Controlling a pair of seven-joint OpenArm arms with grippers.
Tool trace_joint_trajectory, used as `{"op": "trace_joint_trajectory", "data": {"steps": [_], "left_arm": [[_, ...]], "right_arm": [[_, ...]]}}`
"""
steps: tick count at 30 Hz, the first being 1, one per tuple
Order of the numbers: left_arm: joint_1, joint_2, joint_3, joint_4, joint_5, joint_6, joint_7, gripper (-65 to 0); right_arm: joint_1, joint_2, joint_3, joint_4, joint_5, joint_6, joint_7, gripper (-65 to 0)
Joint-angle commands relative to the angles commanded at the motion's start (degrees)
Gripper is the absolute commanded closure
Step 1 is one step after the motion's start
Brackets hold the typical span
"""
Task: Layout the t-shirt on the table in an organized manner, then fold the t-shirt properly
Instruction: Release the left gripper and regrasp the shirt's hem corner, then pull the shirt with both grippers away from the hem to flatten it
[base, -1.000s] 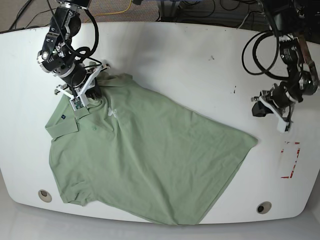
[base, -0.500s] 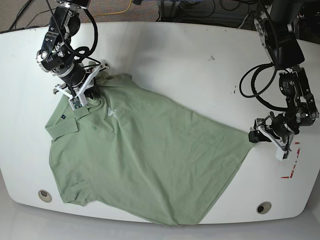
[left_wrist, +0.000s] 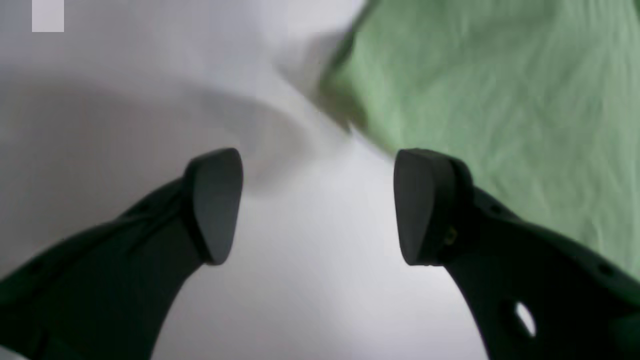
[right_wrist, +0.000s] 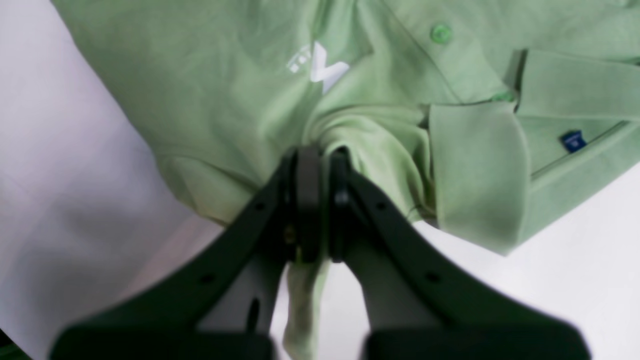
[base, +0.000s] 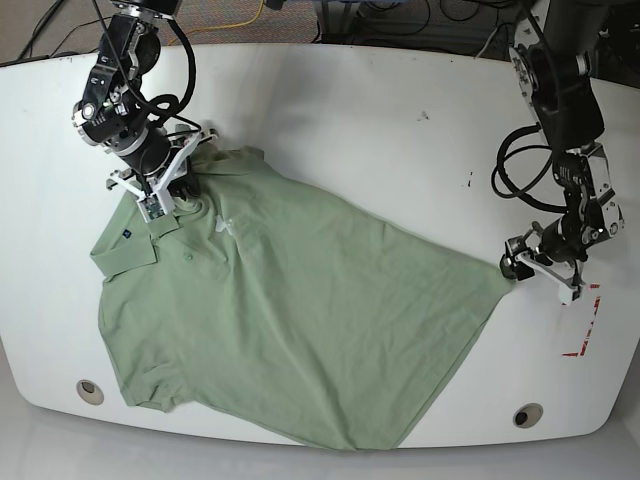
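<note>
Left pincer (left_wrist: 315, 205), fingers apart, has neared one t-shirt (base: 300, 320); right pincer (right_wrist: 320, 200) clamps it.

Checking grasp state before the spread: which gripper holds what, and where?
The right gripper is shut on a bunched fold of the pale green polo shirt beside its collar. The left gripper is open at the shirt's hem corner, holding nothing.

Beyond the far edge we see a strip of dark floor (base: 290, 18), brownish and speckled like carpet; black cables (base: 400, 20) lie tangled across it, and a yellow cable (base: 240, 17) runs among them; along the near edge there is a pale grey floor (base: 300, 462), smooth and softly lit; the light is even and bright, with only faint shadows; we can see no walls or windows.
</note>
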Motion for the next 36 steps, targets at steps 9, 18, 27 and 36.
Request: {"op": "trace_joint_trajectory", "data": {"steps": [9,18,27,36], "left_arm": [[-5.5,0.2,4.1,-11.1,-0.1,-0.4,-5.6,-45.0],[-7.8,3.9,8.2,-14.2,0.2,-0.4,-6.7,-40.4],[-7.6,4.6,8.2,-14.5,0.2,-0.2,-10.6,-5.6],[-7.5,4.0,8.0,-14.1,0.2,-0.3,-11.5,0.0]], "right_arm": [[0.0,0.0,0.1,0.1,0.0,0.0,0.0,0.0],[0.1,0.0,0.3,0.2,0.0,0.0,0.0,0.0],[0.1,0.0,1.1,0.3,0.0,0.0,0.0,0.0],[0.1,0.0,2.2,0.3,0.0,0.0,0.0,0.0]]}}
